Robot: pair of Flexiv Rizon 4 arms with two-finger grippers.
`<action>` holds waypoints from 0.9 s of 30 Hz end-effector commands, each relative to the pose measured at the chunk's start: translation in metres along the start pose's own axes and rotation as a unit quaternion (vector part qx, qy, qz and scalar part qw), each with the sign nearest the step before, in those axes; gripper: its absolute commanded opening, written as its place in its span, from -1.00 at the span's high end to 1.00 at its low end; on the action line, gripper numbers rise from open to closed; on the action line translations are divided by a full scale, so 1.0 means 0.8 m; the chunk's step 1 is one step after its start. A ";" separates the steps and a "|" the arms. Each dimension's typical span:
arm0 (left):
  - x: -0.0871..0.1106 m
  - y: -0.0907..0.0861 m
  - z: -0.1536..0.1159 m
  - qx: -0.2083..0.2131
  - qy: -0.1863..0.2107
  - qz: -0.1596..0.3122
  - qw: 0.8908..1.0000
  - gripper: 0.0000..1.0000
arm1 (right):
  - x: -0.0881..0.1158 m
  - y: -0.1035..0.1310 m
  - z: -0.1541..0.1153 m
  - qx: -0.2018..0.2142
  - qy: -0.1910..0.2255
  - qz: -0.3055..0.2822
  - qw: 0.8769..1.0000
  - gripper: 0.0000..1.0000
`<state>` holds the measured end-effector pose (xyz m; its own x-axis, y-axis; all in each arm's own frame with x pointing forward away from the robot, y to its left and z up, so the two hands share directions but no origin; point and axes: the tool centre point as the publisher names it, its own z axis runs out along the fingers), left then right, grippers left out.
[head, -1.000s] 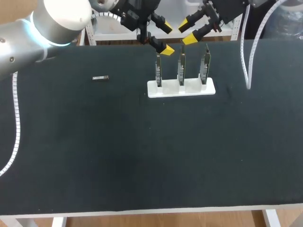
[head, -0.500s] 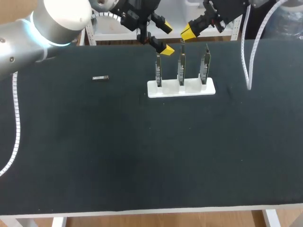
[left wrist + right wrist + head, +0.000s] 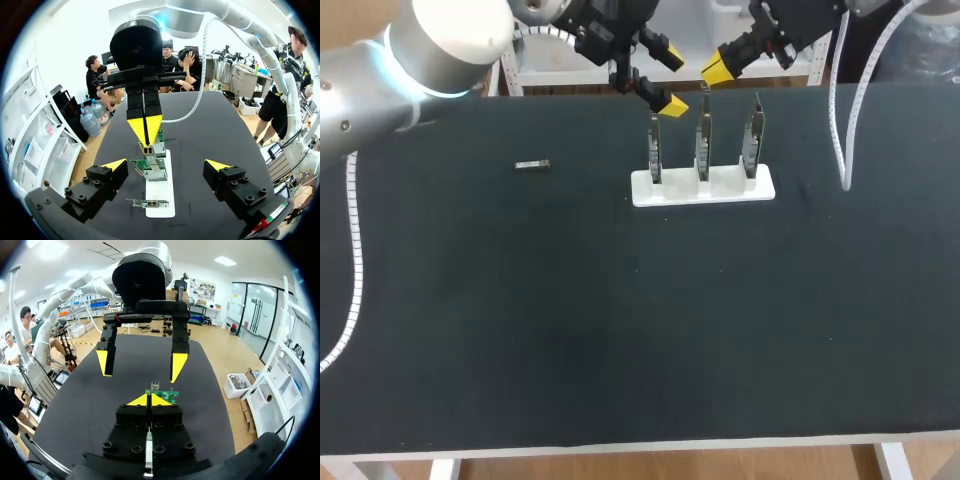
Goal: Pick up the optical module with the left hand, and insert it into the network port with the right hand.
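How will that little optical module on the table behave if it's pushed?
The optical module looks boxy and lies flat, so it should slide rather than roll. Small and metallic-looking, it is probably rigid and light.

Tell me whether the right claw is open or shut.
Shut. On the right claw the yellow tips meet in one wedge, above the circuit boards. Whether they pinch anything, cannot tell.

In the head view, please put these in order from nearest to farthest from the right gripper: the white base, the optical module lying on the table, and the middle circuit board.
1. the middle circuit board, right under the right gripper.
2. the white base, holding that board upright, nearer the camera.
3. the optical module, far off at the view's left.
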<state>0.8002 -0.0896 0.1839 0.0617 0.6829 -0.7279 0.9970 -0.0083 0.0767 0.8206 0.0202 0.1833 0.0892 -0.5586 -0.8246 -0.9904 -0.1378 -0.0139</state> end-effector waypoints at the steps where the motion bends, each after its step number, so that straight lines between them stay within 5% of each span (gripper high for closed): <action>1: -0.001 -0.001 0.000 -0.001 0.002 0.000 1.000 -1.00 | -0.001 0.005 0.000 0.005 0.001 0.000 1.000 1.00; 27: -0.001 -0.001 0.000 -0.001 0.002 0.000 1.000 -1.00 | -0.002 0.008 0.002 0.000 -0.003 -0.002 1.000 1.00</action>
<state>0.8002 -0.0896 0.1839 0.0617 0.6829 -0.7279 0.9970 -0.0084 0.0767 0.8171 0.0222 0.1820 0.0912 -0.5516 -0.8291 -0.9892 -0.1459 -0.0118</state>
